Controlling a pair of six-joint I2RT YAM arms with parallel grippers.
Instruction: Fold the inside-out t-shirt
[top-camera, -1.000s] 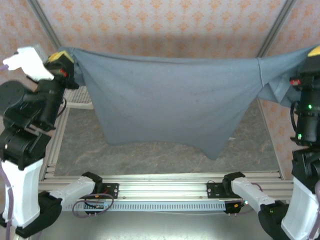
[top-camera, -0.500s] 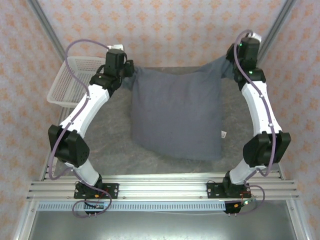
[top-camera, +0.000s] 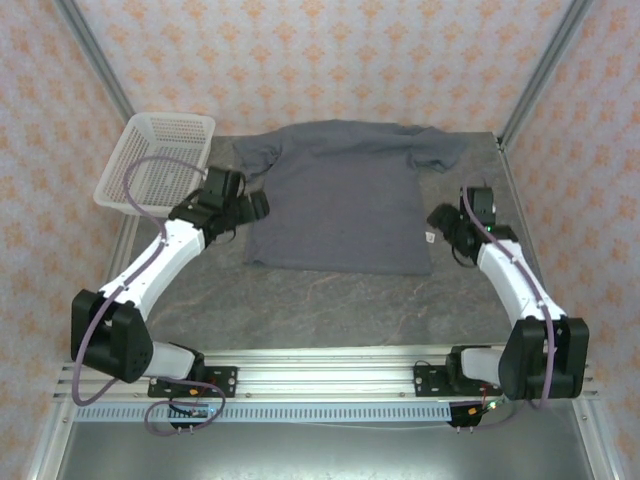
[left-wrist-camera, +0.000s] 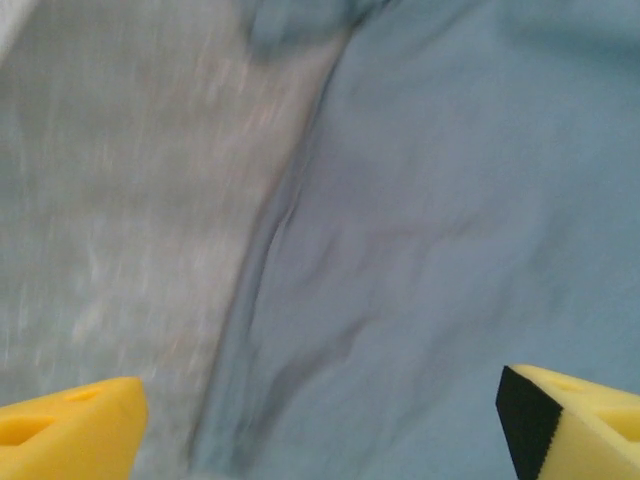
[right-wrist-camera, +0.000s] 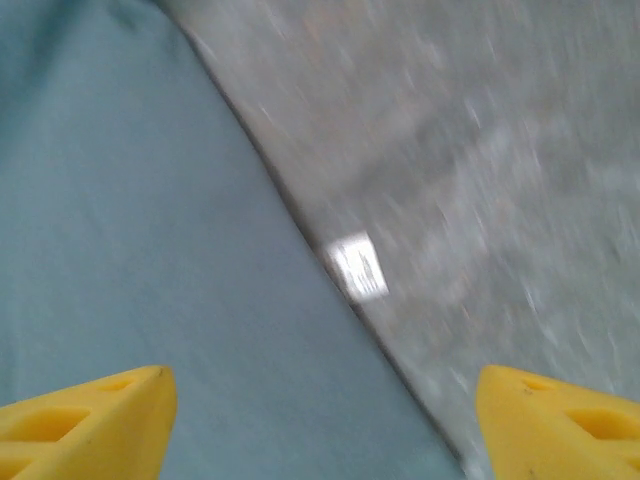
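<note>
tag print: you can't read the small white cloth tag (right-wrist-camera: 357, 268), it's smeared
left fingertips: your yellow foam fingertips (left-wrist-camera: 70, 430) are cropped by the bottom edge

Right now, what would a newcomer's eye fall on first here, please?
The dark grey t-shirt lies spread flat mid-table, a small white tag at its right edge. The left gripper and right gripper stand open on either side of it. A white mesh basket sits at the far left corner.

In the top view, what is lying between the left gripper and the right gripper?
The t-shirt lies there, spread flat on the table, its body filling the stretch from the left gripper to the right gripper, as the top view shows.
</note>
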